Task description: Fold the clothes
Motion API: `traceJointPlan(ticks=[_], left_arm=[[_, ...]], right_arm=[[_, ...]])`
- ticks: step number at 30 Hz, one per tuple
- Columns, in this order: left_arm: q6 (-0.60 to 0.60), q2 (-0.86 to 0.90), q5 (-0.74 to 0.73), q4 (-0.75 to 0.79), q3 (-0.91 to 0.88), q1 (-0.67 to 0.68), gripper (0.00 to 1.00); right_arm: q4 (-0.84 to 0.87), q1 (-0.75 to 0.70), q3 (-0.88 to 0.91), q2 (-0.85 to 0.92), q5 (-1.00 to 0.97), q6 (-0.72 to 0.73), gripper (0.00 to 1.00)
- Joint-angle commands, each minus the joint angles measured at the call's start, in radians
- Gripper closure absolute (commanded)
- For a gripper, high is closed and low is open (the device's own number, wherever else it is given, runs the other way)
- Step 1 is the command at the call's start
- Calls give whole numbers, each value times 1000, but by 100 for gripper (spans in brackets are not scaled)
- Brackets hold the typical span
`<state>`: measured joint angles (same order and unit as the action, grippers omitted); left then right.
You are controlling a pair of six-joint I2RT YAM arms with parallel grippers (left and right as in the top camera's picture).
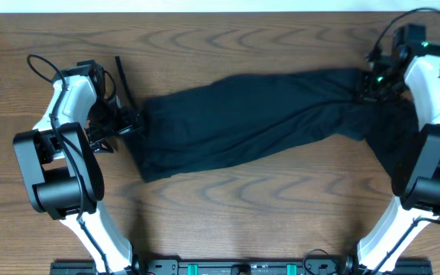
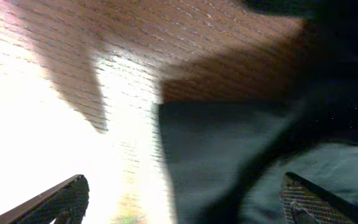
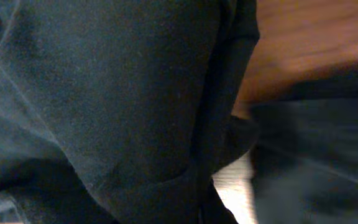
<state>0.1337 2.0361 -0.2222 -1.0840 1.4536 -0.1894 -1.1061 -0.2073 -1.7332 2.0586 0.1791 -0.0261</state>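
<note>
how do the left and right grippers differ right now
The left gripper meets the black garment at its left end. The right gripper is at its right end, higher in the overhead view. The left fingers stand wide apart, open, over the cloth. The right wrist view shows no fingers, only dark fabric up close, but the right gripper is closed on the cloth. Both sit at the garment's ends, with it stretched between them.

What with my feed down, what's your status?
Left pincer open at black garment's left end. Right pincer at right end, gripping it. Garment stretched out, unfolded; no obstruction seen.
</note>
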Motion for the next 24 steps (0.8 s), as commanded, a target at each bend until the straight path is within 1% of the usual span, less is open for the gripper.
traceJointPlan(ticks=[1, 5, 8, 11, 14, 19, 24], left_arm=[[-2, -20, -2, -2, 18, -6, 2], [-2, -20, -2, 0, 18, -6, 2], [-2, -20, -2, -5, 18, -6, 2], [-2, -20, -2, -11, 18, -6, 2], [-2, -20, -2, -10, 18, -6, 2], [-2, -20, -2, -1, 18, -6, 2], [-2, -20, -2, -6, 18, -6, 2]], right_arm=[[-35, -14, -84, -6, -69, 25, 99], [-62, -13, -88, -6, -44, 28, 99], [-66, -8, -89, -11, -58, 60, 99], [-65, 2, -89, -37, -78, 100, 99], [-64, 27, -89, -79, -77, 101, 99], [-67, 131, -89, -141, -101, 111, 99], [-67, 315, -87, -142, -302, 188, 99]])
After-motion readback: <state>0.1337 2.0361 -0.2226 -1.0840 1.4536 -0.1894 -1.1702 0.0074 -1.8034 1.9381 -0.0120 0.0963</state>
